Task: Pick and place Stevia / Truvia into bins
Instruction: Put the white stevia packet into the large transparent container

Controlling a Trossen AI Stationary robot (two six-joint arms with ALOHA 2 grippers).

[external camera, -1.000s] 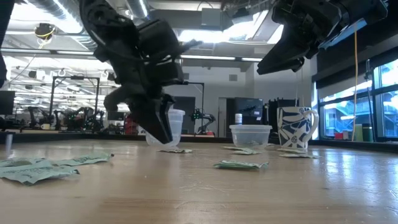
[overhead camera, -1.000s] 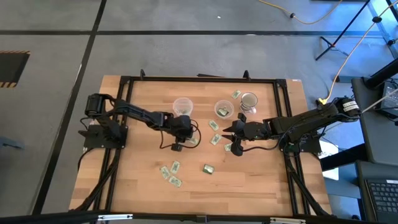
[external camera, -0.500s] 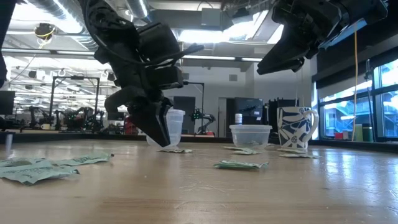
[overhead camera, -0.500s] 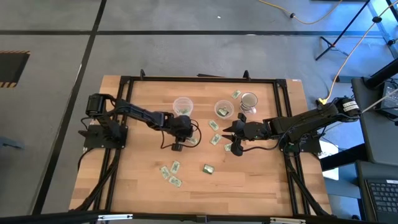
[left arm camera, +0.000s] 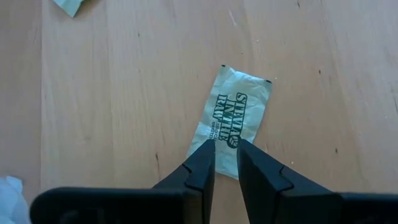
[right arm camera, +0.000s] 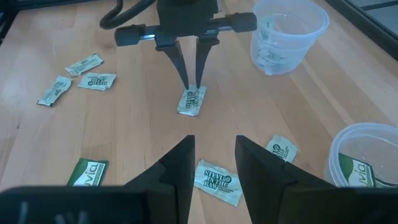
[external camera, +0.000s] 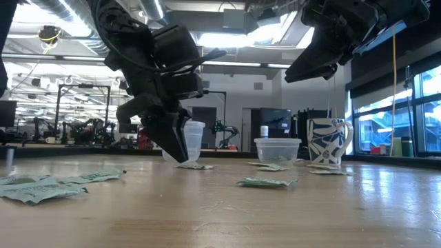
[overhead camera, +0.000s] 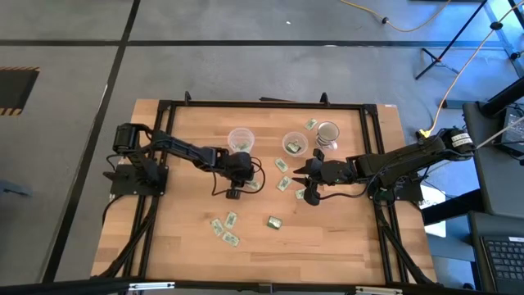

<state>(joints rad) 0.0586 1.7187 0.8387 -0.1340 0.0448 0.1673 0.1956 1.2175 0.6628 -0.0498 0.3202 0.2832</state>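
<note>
Pinching down over a Stevia sachet (left arm camera: 235, 119) near table centre, the left gripper (left arm camera: 225, 149) has its fingers at a narrow gap, tips at the packet's near end w/ the paper showing between them; can't tell if they actually grip it. Sachet lies flat on the wooden table (overhead camera: 188, 221), printed side up. Right wrist view shows the same gripper (right arm camera: 189, 79) pointing down at a slant, tips on or just above the packet (right arm camera: 192, 99). In the high view it sits just below the left clear cup (overhead camera: 240, 140), which holds a sachet or two.

Right gripper (overhead camera: 301, 185) hovers above the table to the right of centre, fingers moderately apart, holding nothing. Two loose sachets (right arm camera: 217, 177) lie on the wood just beyond its tips, another green one (right arm camera: 86, 174) off to one side.

2nd clear cup (overhead camera: 295, 145) stands right of the first, also w/ a sachet inside. Blue-patterned white mug (external camera: 326, 141) is close beside it toward the table's right edge. More sachets are scattered: a cluster of three (overhead camera: 224, 229) toward the front-left, one alone (overhead camera: 274, 222) front-centre, one near the far edge (overhead camera: 311, 124), a few betw. the cups and the grippers.
</note>
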